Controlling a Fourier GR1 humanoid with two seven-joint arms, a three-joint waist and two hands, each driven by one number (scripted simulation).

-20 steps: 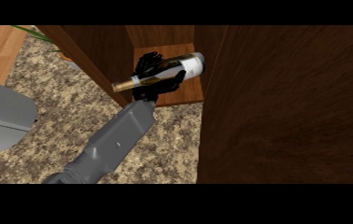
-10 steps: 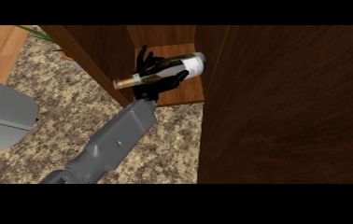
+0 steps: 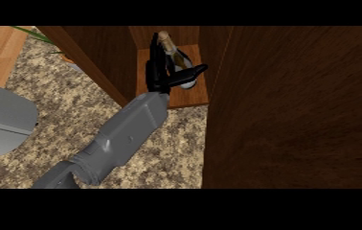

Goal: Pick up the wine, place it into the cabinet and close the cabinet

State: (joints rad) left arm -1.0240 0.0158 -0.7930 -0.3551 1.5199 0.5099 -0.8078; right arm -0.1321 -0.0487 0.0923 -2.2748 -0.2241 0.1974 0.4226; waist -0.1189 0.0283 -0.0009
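Observation:
The wine bottle (image 3: 181, 63) stands on the wooden cabinet shelf (image 3: 192, 97), its gold-topped neck pointing to the far side and its pale base nearest me. My left hand (image 3: 158, 80) reaches into the cabinet from the lower left. Its fingers (image 3: 152, 61) run straight along the bottle's left side, and the thumb (image 3: 197, 71) sticks out across the bottle's lower part. The hand looks open around the bottle. My right hand shows nowhere.
A large dark cabinet door (image 3: 283, 109) stands open and fills the right half of the view. Another dark wood panel (image 3: 99, 56) flanks the shelf on the left. A grey rounded object (image 3: 13, 123) sits at the left edge of the speckled counter (image 3: 63, 90).
The bottle lay crosswise in my curled hand; now it stands with its neck pointing away. The fingers have straightened beside it and the thumb has spread out.

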